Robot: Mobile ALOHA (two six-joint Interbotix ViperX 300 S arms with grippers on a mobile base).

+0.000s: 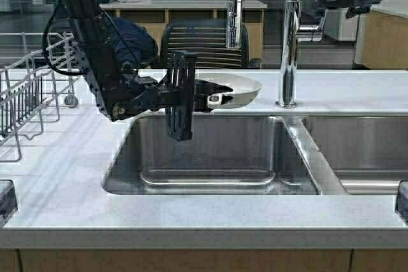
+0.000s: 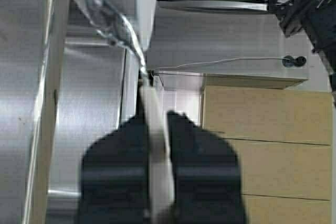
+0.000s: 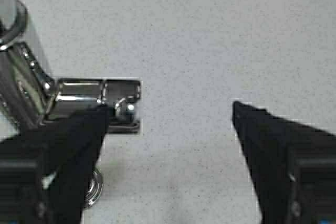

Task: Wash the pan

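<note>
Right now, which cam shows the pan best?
High view. The pan shows whole there, held by its handle in the left gripper above the sink's back edge. Left wrist view shows only its handle, edge-on, clamped between the fingers, and part of its white body. Right wrist view shows none of it.

My left arm (image 1: 95,49): matte black segmented links, a looped black cable alongside, ending in a black ribbed gripper (image 1: 203,101). My right gripper (image 3: 168,145): black, with wedge-shaped fingers.
</note>
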